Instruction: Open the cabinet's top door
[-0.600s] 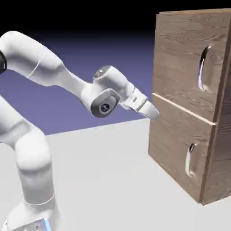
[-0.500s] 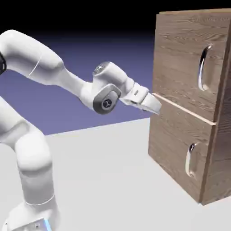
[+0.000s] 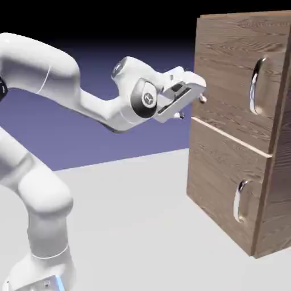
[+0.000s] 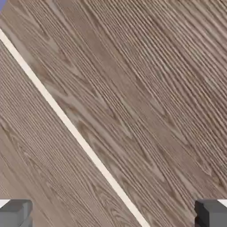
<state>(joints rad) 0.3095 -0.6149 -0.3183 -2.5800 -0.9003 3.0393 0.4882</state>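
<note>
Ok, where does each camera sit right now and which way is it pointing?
Exterior view: fixed, off to the side of the robot, looking across the table at the cabinet on the right; most of the white arm and the open claw show, near the top door.
Hand view: on the hand, looking along the claw straight at the wood; only its two grey fingertips show.
Shared: the pale seam between the two doors.
</note>
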